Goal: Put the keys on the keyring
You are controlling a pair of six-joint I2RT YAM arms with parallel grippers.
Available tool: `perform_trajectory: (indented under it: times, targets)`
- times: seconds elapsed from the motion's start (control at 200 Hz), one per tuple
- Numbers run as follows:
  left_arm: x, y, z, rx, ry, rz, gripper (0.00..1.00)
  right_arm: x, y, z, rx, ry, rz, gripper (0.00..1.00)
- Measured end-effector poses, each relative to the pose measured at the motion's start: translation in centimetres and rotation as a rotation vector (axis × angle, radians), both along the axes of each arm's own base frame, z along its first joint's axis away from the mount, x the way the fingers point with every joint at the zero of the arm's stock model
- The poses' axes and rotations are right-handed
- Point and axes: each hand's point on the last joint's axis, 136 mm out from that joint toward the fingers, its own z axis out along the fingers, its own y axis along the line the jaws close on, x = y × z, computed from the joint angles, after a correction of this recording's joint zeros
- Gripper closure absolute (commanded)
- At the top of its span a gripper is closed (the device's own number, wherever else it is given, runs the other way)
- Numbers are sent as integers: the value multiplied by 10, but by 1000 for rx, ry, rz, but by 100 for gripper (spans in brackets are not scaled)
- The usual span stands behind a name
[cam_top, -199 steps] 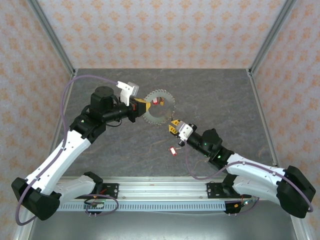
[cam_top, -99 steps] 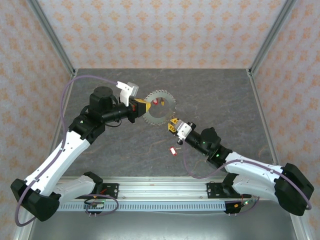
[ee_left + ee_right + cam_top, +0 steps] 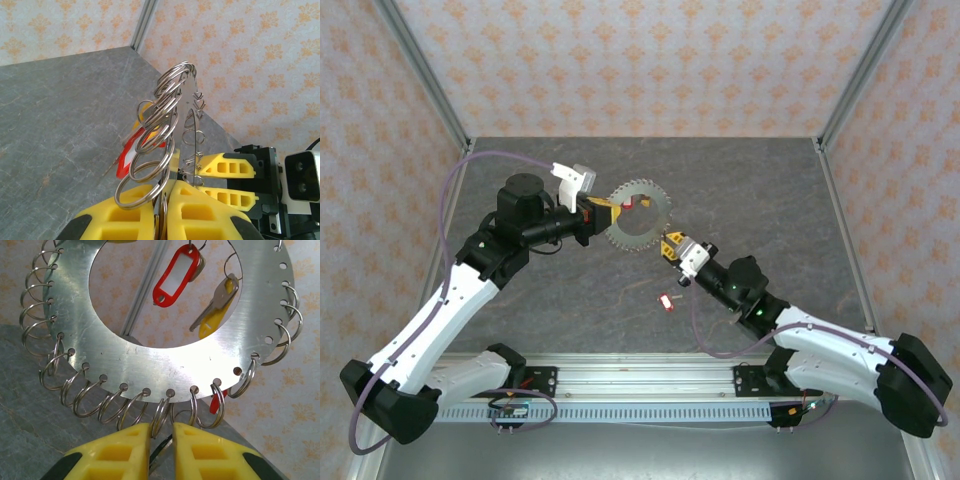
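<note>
The keyring is a flat grey metal hoop with several small split rings along its rim, held upright above the table. My left gripper is shut on its left edge; the left wrist view shows the keyring edge-on above the left gripper. A red-tagged key and a yellow-tagged key hang inside the keyring. My right gripper sits just under the lower rim, a split ring at its tips, part open and holding nothing. Another red-tagged key lies loose on the table.
The grey stone-look table is closed in by patterned walls and metal frame posts. The arms' base rail runs along the near edge. Open table surface lies behind and to the right of the hoop.
My right gripper has crept slightly up and back, closer to the keyring's lower rim. The left arm and the hoop have held still.
</note>
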Motion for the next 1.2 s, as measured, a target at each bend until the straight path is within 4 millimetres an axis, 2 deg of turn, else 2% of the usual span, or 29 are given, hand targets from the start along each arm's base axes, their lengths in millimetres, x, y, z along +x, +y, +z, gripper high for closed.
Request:
perform_trajectory:
  times: [0.475,0.761,1.021,1.201]
  targets:
    - [-1,0,0,-1,0,-4,100,-2,0,-9,-26,28,9,82]
    - [-4,0,-3,19,3,-18,100,-7,-8,-9,-11,20,-4,83]
    - [-9,-3,10,21,-24,-58,100,-8,-11,-4,-1,9,-7,85]
    - [-9,-5,8,33,-16,-73,100,-7,-9,-7,-8,13,-4,85]
